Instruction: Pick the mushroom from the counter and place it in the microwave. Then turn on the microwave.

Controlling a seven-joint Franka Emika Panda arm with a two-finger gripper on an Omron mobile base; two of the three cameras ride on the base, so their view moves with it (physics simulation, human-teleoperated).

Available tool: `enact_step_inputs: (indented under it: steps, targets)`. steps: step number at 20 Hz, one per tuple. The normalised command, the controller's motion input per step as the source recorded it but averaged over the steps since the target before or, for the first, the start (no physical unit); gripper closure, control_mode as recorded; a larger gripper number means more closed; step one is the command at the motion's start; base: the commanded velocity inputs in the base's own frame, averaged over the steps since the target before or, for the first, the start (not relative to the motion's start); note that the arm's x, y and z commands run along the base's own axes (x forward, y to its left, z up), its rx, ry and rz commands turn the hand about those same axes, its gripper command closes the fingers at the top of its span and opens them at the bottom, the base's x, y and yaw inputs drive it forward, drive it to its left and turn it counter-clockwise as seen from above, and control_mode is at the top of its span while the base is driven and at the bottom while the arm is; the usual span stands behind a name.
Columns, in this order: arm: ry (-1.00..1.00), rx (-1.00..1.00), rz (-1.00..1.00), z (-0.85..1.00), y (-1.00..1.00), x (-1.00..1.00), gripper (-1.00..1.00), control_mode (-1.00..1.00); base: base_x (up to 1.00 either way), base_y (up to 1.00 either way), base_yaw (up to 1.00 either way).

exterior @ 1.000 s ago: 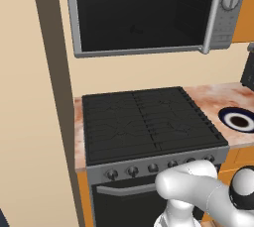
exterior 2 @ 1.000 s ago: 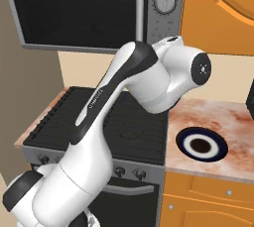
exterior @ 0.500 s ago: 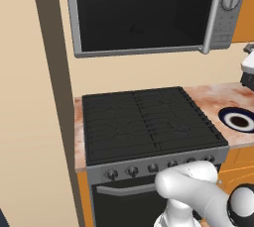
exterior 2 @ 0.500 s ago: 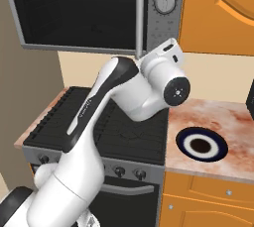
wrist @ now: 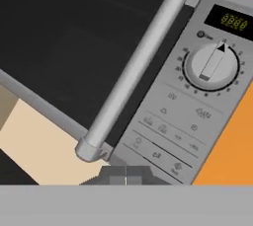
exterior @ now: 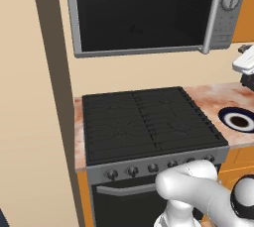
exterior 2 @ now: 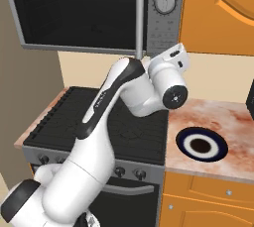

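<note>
A white Franka arm with dark joints lifts its two-finger gripper (wrist: 126, 176) toward the lower edge of the large silver-grey microwave (exterior 2: 89, 13), whose dark glass door is shut; in the hand view the two small dark fingertips sit pressed together at the bottom of the picture, with nothing between them. Just above them in that view run the microwave's long tubular grey handle (wrist: 138, 67) and, beside it, the control panel with its round knob (wrist: 212, 64), a small yellow-digit display (wrist: 233, 21) and rows of faint buttons. From the right base view the white wrist (exterior 2: 168, 75) hangs just beneath the panel's bottom edge, near the foot of the handle, over the seam between the black stove top with grates (exterior 2: 99, 122) and the pinkish-tan speckled counter (exterior 2: 233, 122). On that counter, to the right of the stove, lies a round white dish with a dark rim and dark centre (exterior 2: 202, 144). The tiny brown mushroom cannot be made out behind the dark glass or on the counter, so its place cannot be told. An orange cabinet door (exterior 2: 218, 8) stands right of the microwave, and orange cabinet fronts (exterior 2: 208, 201) run below the counter. A row of oven knobs (exterior: 158, 166) lines the stove's front edge in the left base view.
</note>
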Motion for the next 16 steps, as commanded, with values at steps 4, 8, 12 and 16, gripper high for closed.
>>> enact_step_inputs:
  steps: [4, 8, 12, 16]
  targets:
    - [0.00, 0.04, 0.00, 0.00, -0.49, 0.32, 1.00, -1.00, 0.00, 0.00, 0.00]
    - [-0.02, 0.01, 0.00, 0.00, -0.23, 0.20, 1.00, -1.00, 0.00, 0.00, 0.00]
    - [-0.01, 0.00, 0.00, 0.00, -0.02, 0.20, 1.00, -1.00, 0.00, 0.00, 0.00]
    - [-0.01, 0.00, -0.02, 0.00, 0.00, 0.32, 1.00, -1.00, 0.00, 0.00, 0.00]
